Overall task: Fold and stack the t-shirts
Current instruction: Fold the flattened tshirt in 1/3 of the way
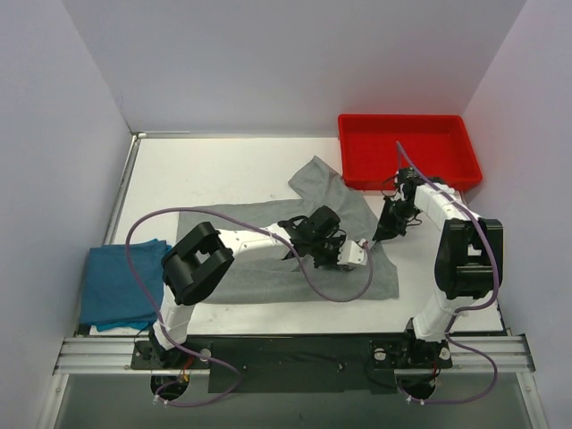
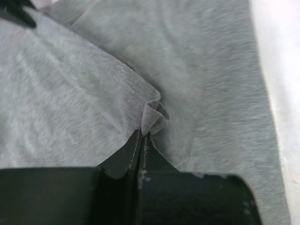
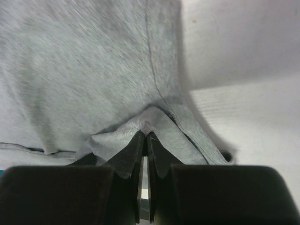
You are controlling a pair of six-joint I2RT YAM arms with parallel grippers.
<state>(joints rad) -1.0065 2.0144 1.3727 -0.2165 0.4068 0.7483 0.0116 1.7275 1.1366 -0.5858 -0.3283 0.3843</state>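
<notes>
Your left gripper (image 2: 143, 137) is clamping a small raised pleat of the gray t-shirt (image 1: 259, 273), jaws shut tight on the cloth, right of the middle of the counter (image 1: 223, 165). Your right gripper (image 3: 144, 136) is pinching a bunched bit of the same shirt at its seamed border, jaws pressed together on it, toward the counter's right edge, with bare white surface showing just beyond.

The gray shirt is lying mostly spread over the middle of the counter. One flap is reaching toward the far right corner, where the red bin (image 1: 402, 120) is sitting.

You are looking at a job roughly half done. A blue t-shirt (image 1: 121, 286) is resting folded at the left edge, close to the near left corner. The gray one is only starting: both grips are set, but no clean fold is showing yet. You are probably facing all of its folds, then the carry across onto the blue one.
</notes>
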